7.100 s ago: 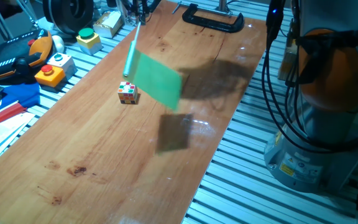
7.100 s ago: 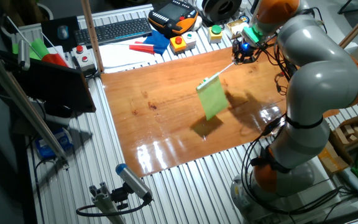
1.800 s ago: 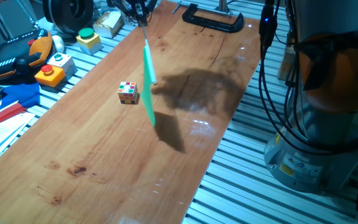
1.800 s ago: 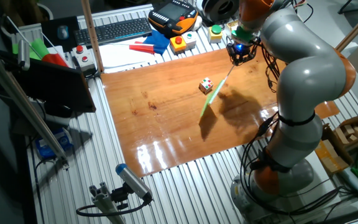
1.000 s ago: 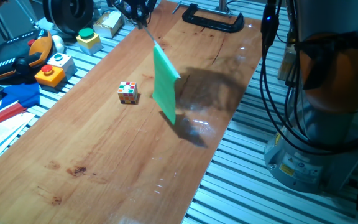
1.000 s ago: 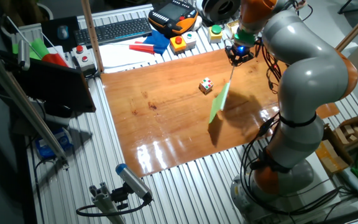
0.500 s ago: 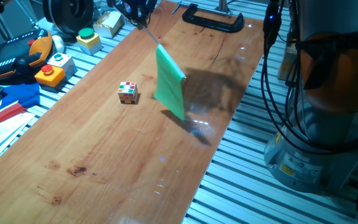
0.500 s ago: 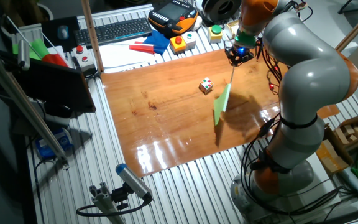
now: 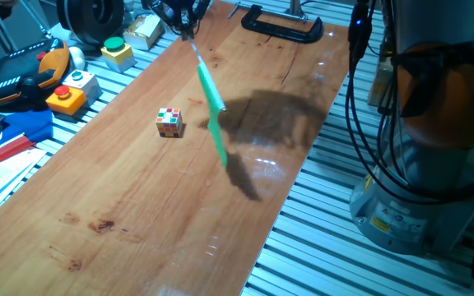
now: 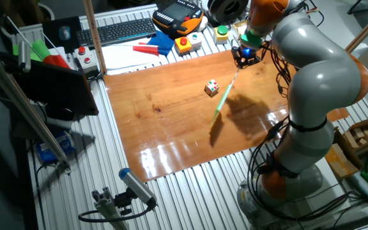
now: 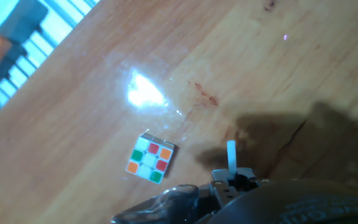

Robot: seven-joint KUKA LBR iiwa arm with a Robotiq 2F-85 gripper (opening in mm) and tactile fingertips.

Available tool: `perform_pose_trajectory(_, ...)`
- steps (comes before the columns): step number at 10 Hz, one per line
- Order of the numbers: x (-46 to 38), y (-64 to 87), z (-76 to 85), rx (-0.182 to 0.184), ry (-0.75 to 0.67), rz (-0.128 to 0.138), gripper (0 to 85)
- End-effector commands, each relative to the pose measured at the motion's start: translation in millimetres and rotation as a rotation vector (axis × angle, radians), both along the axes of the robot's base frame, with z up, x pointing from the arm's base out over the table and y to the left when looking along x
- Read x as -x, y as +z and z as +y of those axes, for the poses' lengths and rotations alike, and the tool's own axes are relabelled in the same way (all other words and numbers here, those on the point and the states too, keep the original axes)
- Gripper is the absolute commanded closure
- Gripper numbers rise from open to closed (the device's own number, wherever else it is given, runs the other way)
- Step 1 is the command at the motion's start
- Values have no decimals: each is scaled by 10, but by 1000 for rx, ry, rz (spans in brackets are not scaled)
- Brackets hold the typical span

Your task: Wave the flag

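Note:
The flag (image 9: pixel 213 115) hangs in the air above the wooden table, its green sheet turned edge-on so it shows as a thin green strip (image 10: pixel 223 98). Its pale stick runs up to my gripper (image 9: pixel 183 18), which is shut on the stick's top near the table's far edge (image 10: pixel 244 59). In the hand view only the end of the stick (image 11: pixel 230 154) pokes out between the fingers. The flag's shadow falls on the wood below it.
A small multicoloured puzzle cube (image 9: pixel 169 122) (image 10: pixel 212 87) (image 11: pixel 150 158) sits on the table left of the flag. Button boxes (image 9: pixel 71 89), a blue block (image 9: pixel 25 125) and a keyboard (image 10: pixel 123 30) lie off the table. A black clamp (image 9: pixel 283 25) lies at the far end.
The flag has swung back towards the cube and turned from a broad face to edge-on. My gripper stays at the same spot, holding the stick.

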State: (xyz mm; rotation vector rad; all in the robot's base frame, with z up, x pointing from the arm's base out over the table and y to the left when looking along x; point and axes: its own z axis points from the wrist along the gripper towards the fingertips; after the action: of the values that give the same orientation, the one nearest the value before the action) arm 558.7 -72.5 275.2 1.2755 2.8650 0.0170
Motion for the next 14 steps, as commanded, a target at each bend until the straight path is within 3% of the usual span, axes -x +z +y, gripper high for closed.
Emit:
perform_pose_trajectory(1, -2, -2, -5, 12, -478, -8, 843)
perform_pose_trajectory(5, -20, -6, -17, -9, -818, -47, 843)
perform_pose_trajectory(8, -24, -12, -10, -30, -1023, -58, 843)
perform_pose_trajectory(11, -15, -4, -7, -2, -1219, -71, 843)
perform_pose_trajectory(14, -17, 0, -13, -14, -1401, -75, 843)
